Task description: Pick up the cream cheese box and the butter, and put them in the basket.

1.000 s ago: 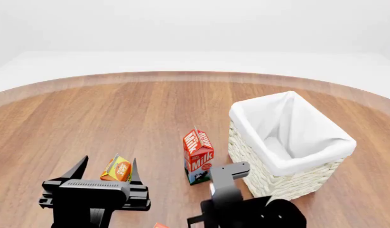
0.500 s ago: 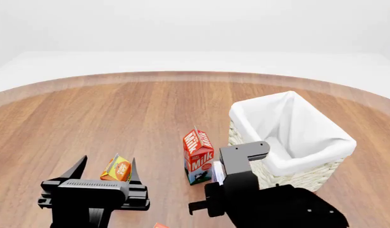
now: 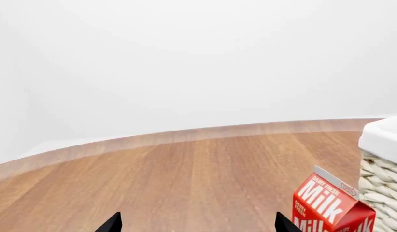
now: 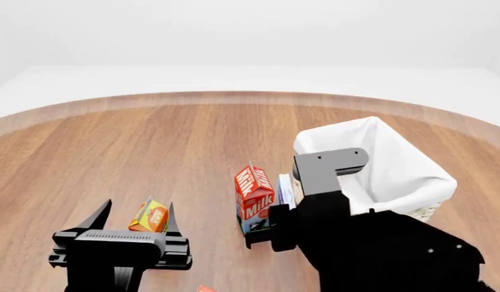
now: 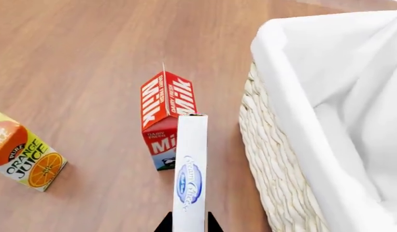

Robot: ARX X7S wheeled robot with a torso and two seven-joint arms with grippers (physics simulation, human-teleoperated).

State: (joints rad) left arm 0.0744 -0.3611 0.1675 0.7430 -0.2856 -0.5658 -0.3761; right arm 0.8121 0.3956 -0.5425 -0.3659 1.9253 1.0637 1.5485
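Gripping cream cheese box, right gripper, beside basket

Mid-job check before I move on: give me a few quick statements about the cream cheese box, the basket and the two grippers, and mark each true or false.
1. The right gripper holds the cream cheese box. True.
2. The cream cheese box already lies inside the basket. False: it is in the gripper, outside the basket wall, near the milk carton.
3. The milk carton has tipped over. False: it stands upright on the table.
4. The left gripper is open and holds nothing. True.
5. The orange juice carton sits inside the basket. False: it stands on the table, by the left gripper.
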